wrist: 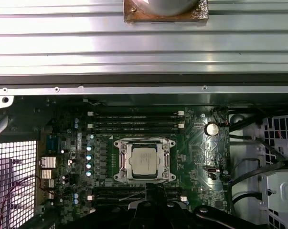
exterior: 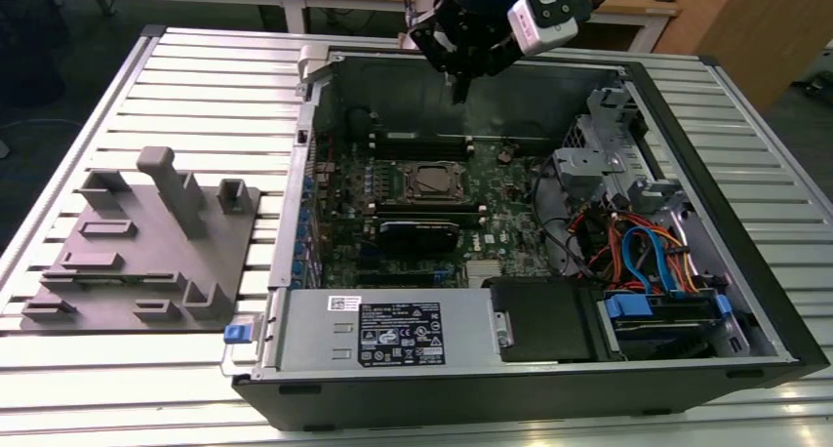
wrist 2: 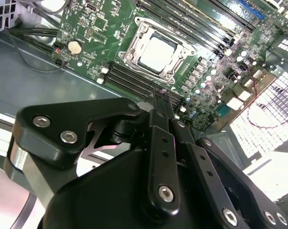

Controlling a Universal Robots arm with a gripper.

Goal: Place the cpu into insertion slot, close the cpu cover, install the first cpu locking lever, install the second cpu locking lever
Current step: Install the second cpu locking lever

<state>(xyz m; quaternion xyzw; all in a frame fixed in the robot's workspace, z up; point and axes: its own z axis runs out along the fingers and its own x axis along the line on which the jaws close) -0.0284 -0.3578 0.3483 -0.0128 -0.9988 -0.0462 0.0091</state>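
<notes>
- Gripper [exterior: 459, 81]: hanging high above the open case, well clear of the board; fingers [wrist 2: 159, 99] pressed together, carrying nothing.
- Cpu [wrist: 144, 161]: already sitting in the insertion slot [wrist: 121, 164], below and just ahead of the fingertips in both wrist views.
- Cpu cover [wrist: 144, 146]: appearing to be lying flat around the chip, its window framing the metal top.
- Locking levers: too fine to be judging whether latched; these steps possibly remaining.
- Motherboard [exterior: 390, 213]: resting in the computer case [exterior: 729, 301].

Slatted metal table [exterior: 156, 86] carries computer case [exterior: 521, 369], grey fixture [exterior: 143, 262].
</notes>
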